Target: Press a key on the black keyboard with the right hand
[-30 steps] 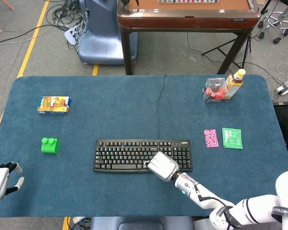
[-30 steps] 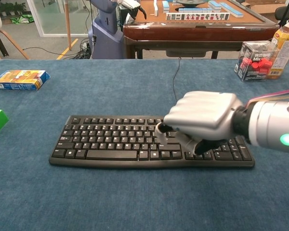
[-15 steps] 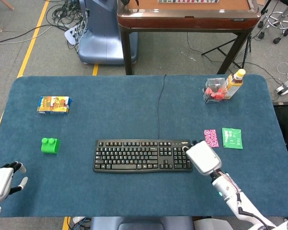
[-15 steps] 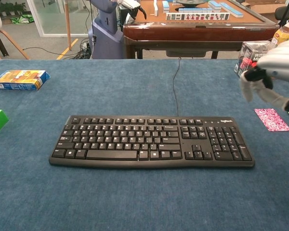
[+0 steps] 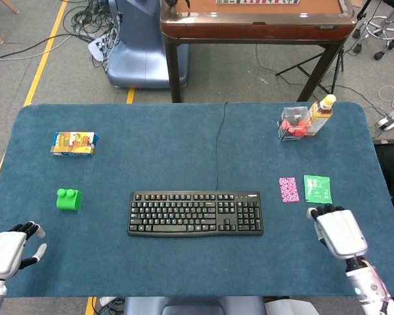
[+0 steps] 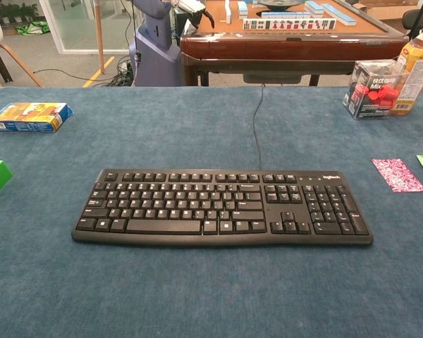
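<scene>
The black keyboard (image 5: 195,213) lies flat at the middle of the blue table, its cable (image 5: 218,144) running toward the far edge. The chest view shows the keyboard (image 6: 222,206) with nothing over its keys. My right hand (image 5: 338,233) hovers near the table's front right, well to the right of the keyboard and clear of it, back upward, holding nothing. My left hand (image 5: 10,248) sits at the front left corner with fingers apart and empty. Neither hand appears in the chest view.
A pink packet (image 5: 288,189) and a green packet (image 5: 317,189) lie just beyond my right hand. A clear box of red pieces (image 5: 293,123) and a bottle (image 5: 322,113) stand at the back right. At the left are a yellow box (image 5: 74,143) and a green block (image 5: 69,199).
My right hand lifted off the keyboard's keys and swung right, past the keyboard's end, to the front right of the table. The left hand barely shifted.
</scene>
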You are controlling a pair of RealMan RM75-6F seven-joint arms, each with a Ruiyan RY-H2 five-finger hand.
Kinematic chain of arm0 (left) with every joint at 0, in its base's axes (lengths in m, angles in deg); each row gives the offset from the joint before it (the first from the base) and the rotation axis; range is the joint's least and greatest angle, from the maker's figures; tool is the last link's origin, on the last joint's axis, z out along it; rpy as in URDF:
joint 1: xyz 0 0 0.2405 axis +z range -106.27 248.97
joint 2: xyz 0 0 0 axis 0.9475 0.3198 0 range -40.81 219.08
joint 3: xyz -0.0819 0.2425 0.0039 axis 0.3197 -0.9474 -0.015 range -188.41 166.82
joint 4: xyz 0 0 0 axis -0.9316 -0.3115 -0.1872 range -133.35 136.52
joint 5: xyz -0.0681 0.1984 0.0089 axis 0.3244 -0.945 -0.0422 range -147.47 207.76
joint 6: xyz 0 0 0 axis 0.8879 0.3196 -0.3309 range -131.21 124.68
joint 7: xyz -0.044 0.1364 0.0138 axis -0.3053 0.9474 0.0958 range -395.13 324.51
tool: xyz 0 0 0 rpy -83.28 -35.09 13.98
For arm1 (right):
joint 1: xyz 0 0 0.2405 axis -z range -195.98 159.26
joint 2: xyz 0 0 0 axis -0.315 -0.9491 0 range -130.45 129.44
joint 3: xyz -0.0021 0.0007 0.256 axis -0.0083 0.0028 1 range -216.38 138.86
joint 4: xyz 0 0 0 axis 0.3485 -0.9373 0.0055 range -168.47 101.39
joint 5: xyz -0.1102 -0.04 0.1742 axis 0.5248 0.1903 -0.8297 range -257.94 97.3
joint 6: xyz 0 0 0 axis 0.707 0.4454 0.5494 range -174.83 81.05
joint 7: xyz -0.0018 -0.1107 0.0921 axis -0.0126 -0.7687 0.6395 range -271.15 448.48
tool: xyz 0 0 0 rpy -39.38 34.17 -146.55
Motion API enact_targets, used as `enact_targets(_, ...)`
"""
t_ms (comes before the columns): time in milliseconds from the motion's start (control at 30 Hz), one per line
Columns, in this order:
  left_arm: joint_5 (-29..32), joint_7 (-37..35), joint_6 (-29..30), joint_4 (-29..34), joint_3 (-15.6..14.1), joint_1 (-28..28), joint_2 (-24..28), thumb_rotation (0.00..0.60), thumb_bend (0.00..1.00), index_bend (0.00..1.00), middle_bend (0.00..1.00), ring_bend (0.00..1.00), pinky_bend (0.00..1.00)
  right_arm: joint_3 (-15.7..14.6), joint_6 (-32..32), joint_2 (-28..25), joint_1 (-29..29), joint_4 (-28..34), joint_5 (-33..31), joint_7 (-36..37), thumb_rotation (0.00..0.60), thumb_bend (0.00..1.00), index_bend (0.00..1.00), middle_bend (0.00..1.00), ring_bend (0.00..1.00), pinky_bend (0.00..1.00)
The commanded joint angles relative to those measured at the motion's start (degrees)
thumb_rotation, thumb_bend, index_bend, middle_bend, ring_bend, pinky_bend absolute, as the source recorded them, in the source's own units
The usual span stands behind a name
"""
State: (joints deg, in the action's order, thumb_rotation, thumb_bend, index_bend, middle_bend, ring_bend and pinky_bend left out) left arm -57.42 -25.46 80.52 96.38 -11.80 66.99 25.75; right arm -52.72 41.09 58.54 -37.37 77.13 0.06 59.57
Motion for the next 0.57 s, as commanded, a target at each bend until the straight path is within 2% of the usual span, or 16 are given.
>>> enact_targets(33, -0.11, -0.43, 0.14, 0.19, -0.15, 0.16, 0.22, 0.600, 0.30, 0.51, 0.45, 0.46, 0.66, 0.35, 3.19, 0.60, 4.46, -4.71, 1.81, 6.14, 0.600, 0.70, 0.46, 0.50, 0.39, 0.58)
enact_targets(300, -0.25, -1.06, 0.19, 0.43, 0.15, 0.01, 0.49, 0.600, 0.30, 0.51, 0.45, 0.46, 0.66, 2.50, 4.91, 0.46, 8.08, -8.31, 4.88, 11.38, 0.600, 0.70, 0.46, 0.50, 0.39, 0.58)
enact_targets(567, 0.92, -2.64, -0.35, -0.17, 0.73, -0.17, 0.74, 0.600, 0.30, 0.51, 0.45, 0.46, 0.66, 4.28, 1.18, -0.76, 8.55, -8.40, 5.58, 15.50, 0.600, 0.70, 0.46, 0.50, 0.39, 0.58)
